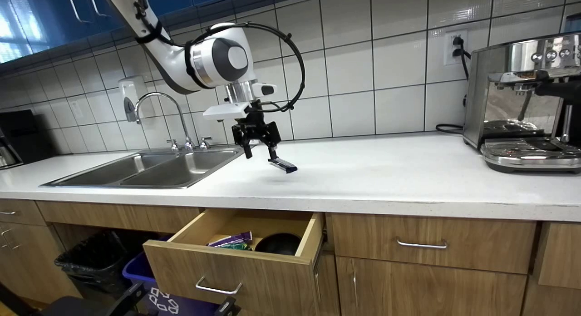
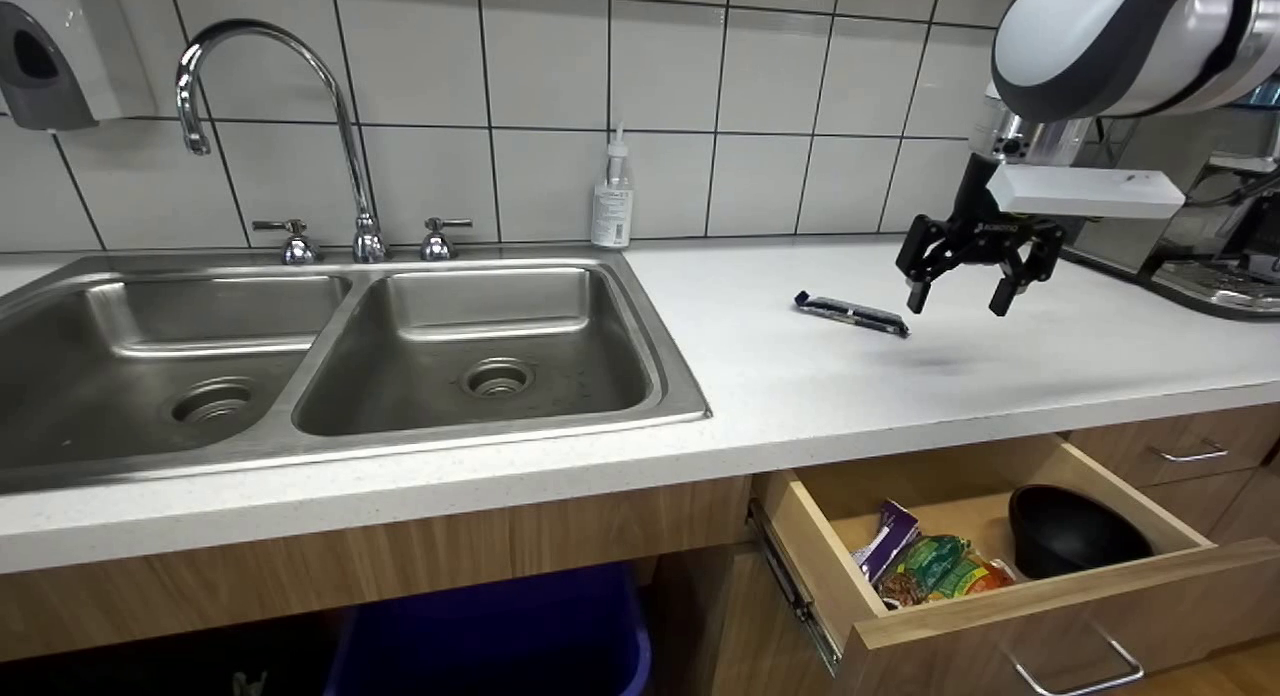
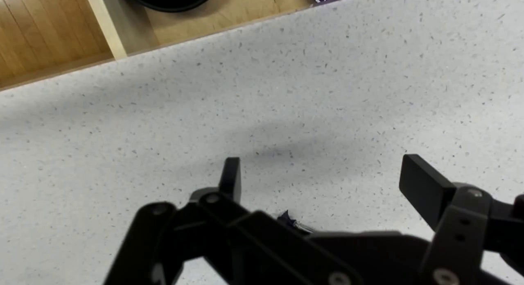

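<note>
The claw (image 2: 958,304) hangs above the desk (image 1: 386,170) with its two fingers spread wide; in the wrist view the speckled desk top shows between them. A tiled wall (image 1: 349,75) stands behind, and the long white desk runs along it. The white arm (image 1: 174,66) comes in from above, bent so that the claw points down. A steel sink (image 2: 680,386) with two basins is set into the desk. Beneath the front edge a wooden drawer (image 1: 258,273) stands pulled out, and a blue bin (image 2: 490,636) sits beside it under the desk. A shiny coffee machine (image 1: 529,107) stands on the desk, well apart from the sink. A curved tap (image 2: 345,116) rises behind the basins. In the drawer is a black bowl (image 2: 1075,536). A pump bottle (image 2: 612,216) stands upright near the wall, by the sink's back corner. A purple packet (image 2: 888,541) and a green packet (image 2: 930,566) lie together in the drawer, near the bowl. A slim dark packet (image 2: 852,314) lies on the desk near the claw, apart from its fingers; in the wrist view only its tip shows, the rest hidden behind the claw.
</note>
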Robot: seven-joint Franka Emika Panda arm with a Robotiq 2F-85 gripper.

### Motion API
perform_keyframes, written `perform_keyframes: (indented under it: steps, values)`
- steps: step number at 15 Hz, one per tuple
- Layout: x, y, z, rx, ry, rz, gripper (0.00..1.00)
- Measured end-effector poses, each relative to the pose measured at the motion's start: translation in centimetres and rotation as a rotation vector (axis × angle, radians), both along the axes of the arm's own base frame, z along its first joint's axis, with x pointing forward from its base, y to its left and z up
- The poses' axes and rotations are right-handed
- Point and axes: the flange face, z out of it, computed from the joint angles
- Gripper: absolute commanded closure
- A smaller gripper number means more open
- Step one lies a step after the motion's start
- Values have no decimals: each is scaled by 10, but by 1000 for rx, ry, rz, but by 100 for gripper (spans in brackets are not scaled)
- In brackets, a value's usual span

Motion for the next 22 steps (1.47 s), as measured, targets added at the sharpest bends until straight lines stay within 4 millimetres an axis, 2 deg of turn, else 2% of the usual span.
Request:
perform_keyframes:
  steps: [11, 22]
  values:
    - [11, 1, -9, -36, -20, 49, 0]
    - [55, -4, -16, -60, -47, 157, 0]
